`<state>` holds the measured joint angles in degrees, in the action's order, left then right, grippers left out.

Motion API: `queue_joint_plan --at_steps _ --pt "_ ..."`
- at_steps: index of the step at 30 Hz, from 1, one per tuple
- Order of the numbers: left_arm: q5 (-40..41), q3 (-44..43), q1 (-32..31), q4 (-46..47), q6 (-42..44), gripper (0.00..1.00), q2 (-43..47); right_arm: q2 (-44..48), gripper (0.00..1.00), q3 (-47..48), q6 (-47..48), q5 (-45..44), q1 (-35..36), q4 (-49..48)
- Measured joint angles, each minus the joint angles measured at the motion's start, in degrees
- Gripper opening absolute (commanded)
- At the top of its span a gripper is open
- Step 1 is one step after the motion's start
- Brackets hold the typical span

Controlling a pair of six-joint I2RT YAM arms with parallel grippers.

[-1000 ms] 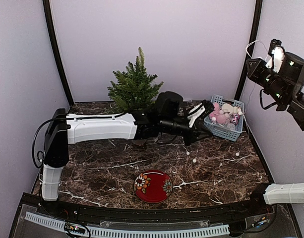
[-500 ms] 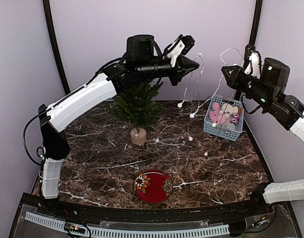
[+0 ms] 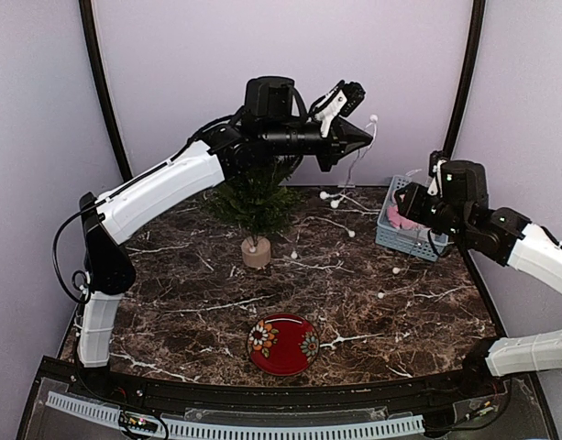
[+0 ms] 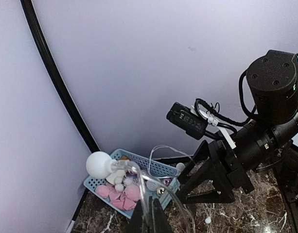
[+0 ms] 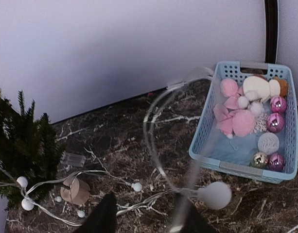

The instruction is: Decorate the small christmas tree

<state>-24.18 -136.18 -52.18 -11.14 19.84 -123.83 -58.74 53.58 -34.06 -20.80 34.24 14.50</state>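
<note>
The small christmas tree [image 3: 256, 192] stands on its wood stump [image 3: 256, 252] at the back left of the marble table. Part of a string of lights [image 3: 336, 203] with white bulbs lies around its base. My left gripper [image 3: 365, 137] is raised above and right of the tree, shut on the string's clear wire [image 4: 141, 194], and a bulb [image 4: 97, 164] hangs just past its tips. My right gripper [image 5: 144, 221] is well above the table by the basket, jaws apart. A blurred loop of the wire with a bulb [image 5: 214, 195] hangs by its right finger [image 5: 185, 218]. The tree [image 5: 22, 141] shows at the left of the right wrist view.
A blue basket [image 3: 404, 240] of pink, white and shiny ornaments sits at the back right, its near rim [image 5: 246, 168] close to my right gripper. A red flowered plate [image 3: 283, 344] lies near the front centre. Loose bulbs and wire trail across the table between tree and basket.
My right arm has dropped from high up to beside the basket and its jaws have opened. The left arm rose from the table a second ago and now holds high.
</note>
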Motion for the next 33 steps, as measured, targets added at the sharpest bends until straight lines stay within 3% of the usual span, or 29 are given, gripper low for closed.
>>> queue_joint_plan --at_steps 2,5,12,16,19,26,33 --pt "-0.7 1.3 -0.1 -0.6 -0.7 0.0 0.0 0.5 0.92 -2.0 -1.1 0.5 0.0 2.0" --pt "-1.1 2.4 -0.1 -2.4 -1.5 0.0 -0.1 4.6 0.98 -6.6 -1.6 2.2 0.3 3.6" --pt "-1.6 2.4 -0.5 -4.2 -2.6 0.0 -0.3 22.4 0.92 -16.4 1.4 12.2 1.8 -1.3" --pt "-0.7 2.0 -0.9 -5.2 -2.7 0.0 -0.3 24.2 0.97 -19.3 1.2 16.2 4.0 -6.4" --pt "0.7 1.8 -0.9 -5.8 -2.7 0.0 -0.3 24.9 0.91 -20.9 1.2 19.0 4.6 -8.4" --pt "2.4 1.6 -1.0 -5.9 -3.0 0.0 -0.3 18.4 0.76 -20.2 2.6 23.7 11.7 -15.5" --pt "2.8 1.6 -1.0 -5.9 -4.3 0.0 -0.3 -1.1 0.68 -20.2 0.4 14.4 26.0 -26.6"
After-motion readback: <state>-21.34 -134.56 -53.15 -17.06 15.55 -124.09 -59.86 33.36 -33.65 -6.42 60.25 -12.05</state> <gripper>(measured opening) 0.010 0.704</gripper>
